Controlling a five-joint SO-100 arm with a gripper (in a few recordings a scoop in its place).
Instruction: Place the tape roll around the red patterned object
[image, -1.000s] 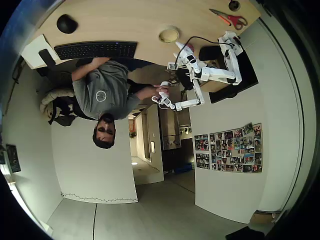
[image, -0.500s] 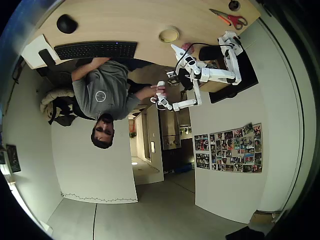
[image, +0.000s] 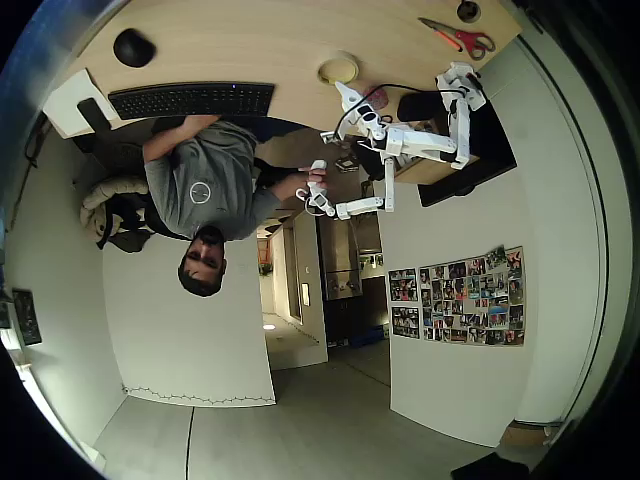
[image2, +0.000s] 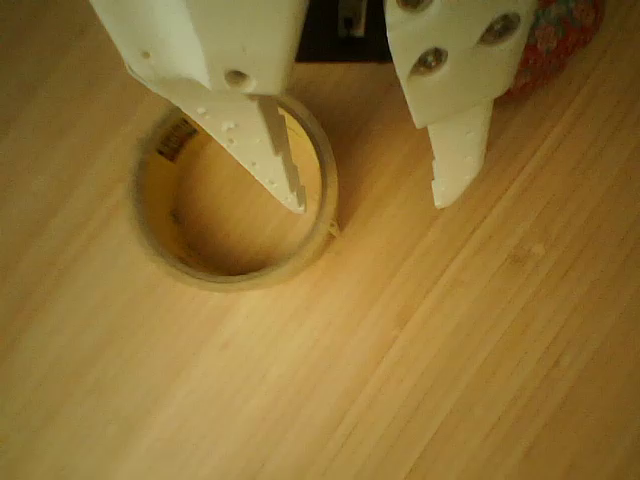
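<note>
The white two-finger claw (image2: 370, 205) hangs spread wide over the pale wooden table (image2: 450, 380), pinching nothing; in the wrist view its toothed left finger points down into the hollow of the pale cream-yellow tape roll (image2: 232, 270), while the right finger stands outside the ring's right-hand wall, so that wall lies between the two. The roll lies flat on the table in the upper left of the wrist frame, and whether either finger touches it cannot be told. The small round pinkish-red object with a light speckled pattern (image2: 555, 45) peeps in at the upper right corner of that frame, partly behind the right finger, near the roll but apart from it. In the overhead view the claw (image: 347, 94) reaches toward the tape roll (image: 338, 70) at the top centre of the frame, with the red patterned object (image: 377, 94) just to its right beside the arm. The step in hand appears to be the approach to grasp the ring, and none of the carrying is done. The next move likely calls for lowering a little, closing on that right-hand wall of the roll, lifting it level, shifting it toward the upper right and dropping it so the hollow settles over the red object.
</note>
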